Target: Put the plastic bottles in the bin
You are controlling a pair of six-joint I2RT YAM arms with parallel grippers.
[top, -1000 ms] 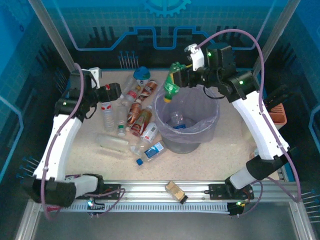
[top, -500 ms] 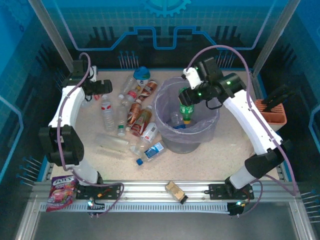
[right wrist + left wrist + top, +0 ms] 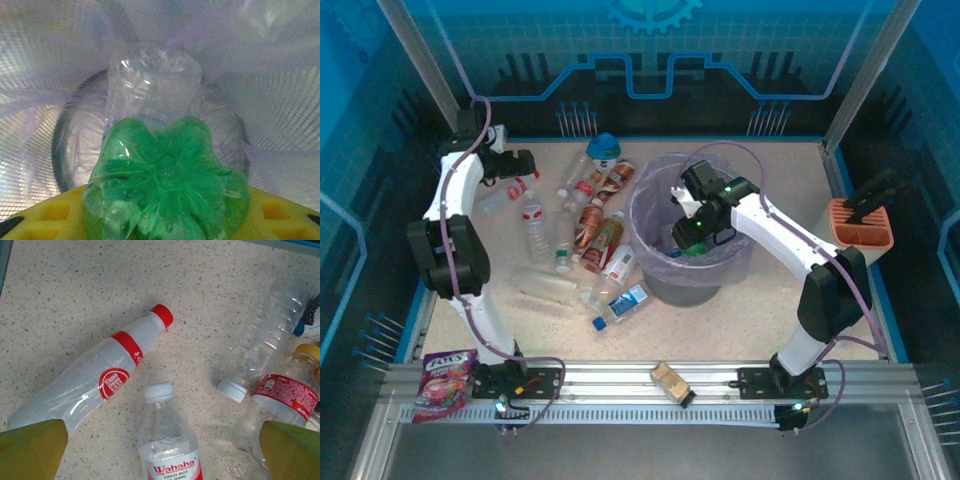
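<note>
My right gripper [image 3: 694, 236] reaches down inside the bin [image 3: 692, 290], a grey wastebasket with a lavender liner [image 3: 280, 100]. It is shut on a green plastic bottle [image 3: 165, 185], whose base faces the right wrist camera between the yellow fingers [image 3: 45, 212]. A clear bottle [image 3: 150, 90] lies at the bin's bottom beyond it. My left gripper [image 3: 518, 166] hovers open over the far-left bottles. Under the left gripper [image 3: 162, 445] lies a white-capped Wahaha bottle [image 3: 167, 450], with a red-capped clear bottle [image 3: 100, 380] to its left. A clear bottle [image 3: 265, 345] and a red-labelled one [image 3: 287, 395] lie to the right.
Several more bottles [image 3: 590, 235] lie scattered left of the bin. An orange slotted holder [image 3: 860, 225] stands at the right edge. A red snack packet [image 3: 442, 375] and a small gold-brown box [image 3: 670, 382] rest on the front rail.
The right gripper has come down from above the rim into the bin with the green bottle. The left arm has swung toward the far-left corner, over the bottles there.
</note>
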